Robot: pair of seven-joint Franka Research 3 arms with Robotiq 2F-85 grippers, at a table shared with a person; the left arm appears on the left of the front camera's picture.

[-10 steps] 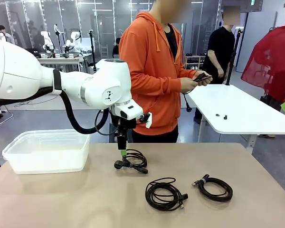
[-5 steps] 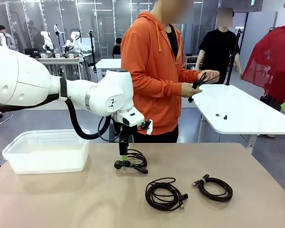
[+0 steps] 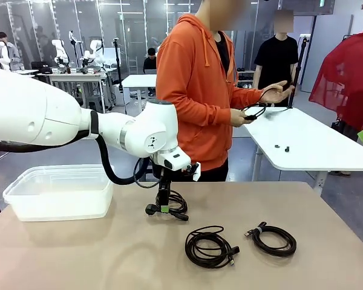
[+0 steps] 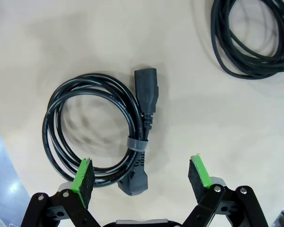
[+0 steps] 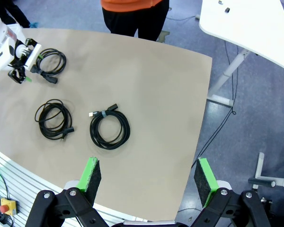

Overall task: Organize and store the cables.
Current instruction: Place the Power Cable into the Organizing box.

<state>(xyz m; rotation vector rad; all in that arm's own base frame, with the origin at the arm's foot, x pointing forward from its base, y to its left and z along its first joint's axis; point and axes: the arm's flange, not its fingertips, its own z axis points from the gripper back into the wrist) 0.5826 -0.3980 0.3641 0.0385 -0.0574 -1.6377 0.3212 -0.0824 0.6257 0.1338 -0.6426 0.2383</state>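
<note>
Front view: the left arm (image 3: 133,130) reaches across the table (image 3: 78,254) from the side, wrist bent so that the left gripper (image 3: 164,208) points straight down, low over the tabletop. Its jaws stand wide apart and hold nothing. In the left wrist view a power cord (image 4: 134,125), wound in a round coil and bound by a grey band (image 4: 136,143), lies flat just ahead of the green pads (image 4: 85,174). Its angled plug sits between them, and its socket end lies farther ahead. A loose coil (image 3: 192,249) and a banded coil (image 3: 290,244) lie well off to this gripper's side. The right gripper (image 5: 149,172) hangs high above the table, jaws wide, empty.
</note>
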